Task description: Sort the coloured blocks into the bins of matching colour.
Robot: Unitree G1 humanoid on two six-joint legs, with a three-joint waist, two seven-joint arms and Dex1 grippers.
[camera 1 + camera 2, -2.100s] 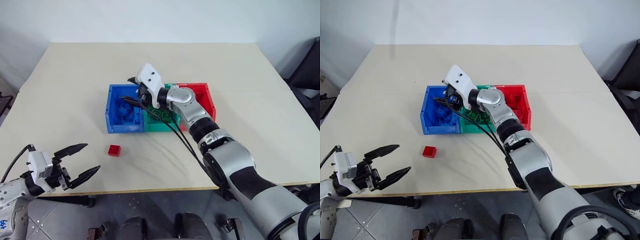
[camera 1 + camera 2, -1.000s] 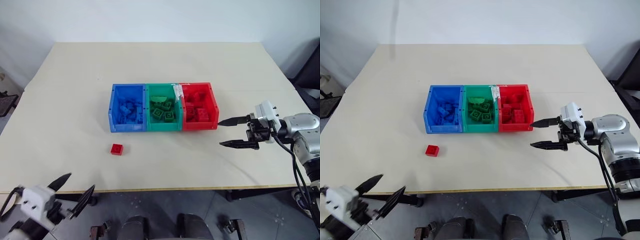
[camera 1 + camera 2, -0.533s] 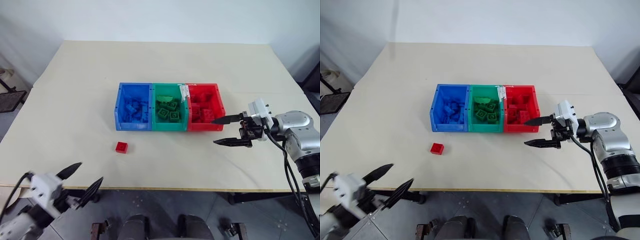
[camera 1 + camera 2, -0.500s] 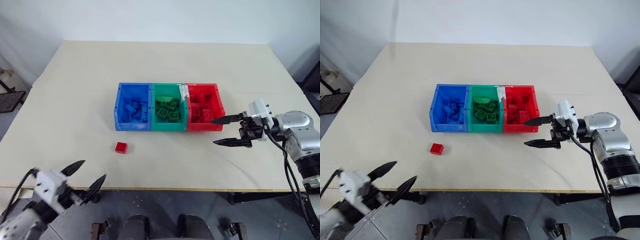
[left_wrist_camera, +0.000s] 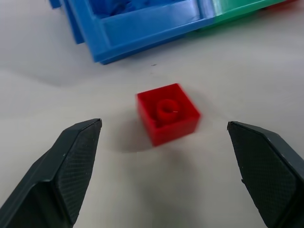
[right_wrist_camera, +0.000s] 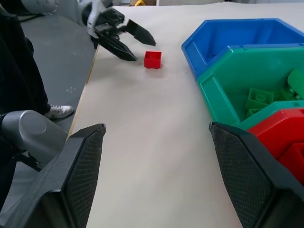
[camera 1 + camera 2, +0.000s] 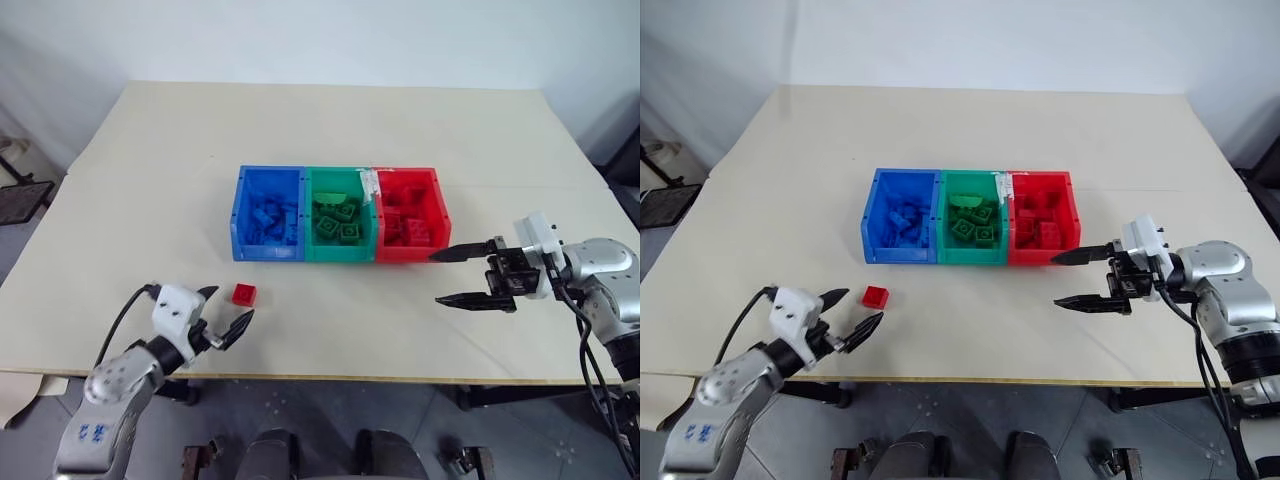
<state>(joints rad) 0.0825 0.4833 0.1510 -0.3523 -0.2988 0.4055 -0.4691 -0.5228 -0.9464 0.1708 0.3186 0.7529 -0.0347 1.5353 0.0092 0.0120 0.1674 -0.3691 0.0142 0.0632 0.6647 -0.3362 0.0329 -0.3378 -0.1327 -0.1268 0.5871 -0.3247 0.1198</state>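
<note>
Red block (image 7: 244, 293) alone on my table (image 7: 330, 120), with my left gripper (image 7: 224, 320) spread wide just short of it.

From my left wrist view the block (image 5: 167, 113) sits hollow side up between the lines of my two black fingers (image 5: 71, 166), a little beyond their tips and touching neither, with the blue bin (image 7: 268, 214) near behind it. The three bins stand joined in a row at mid-table: blue, green bin (image 7: 340, 216), red bin (image 7: 410, 215), each already holding blocks of its own colour. My right gripper (image 7: 462, 276) hangs above the table just beside the red bin, its fingers apart and pointing toward the bins, pinching nothing.
</note>
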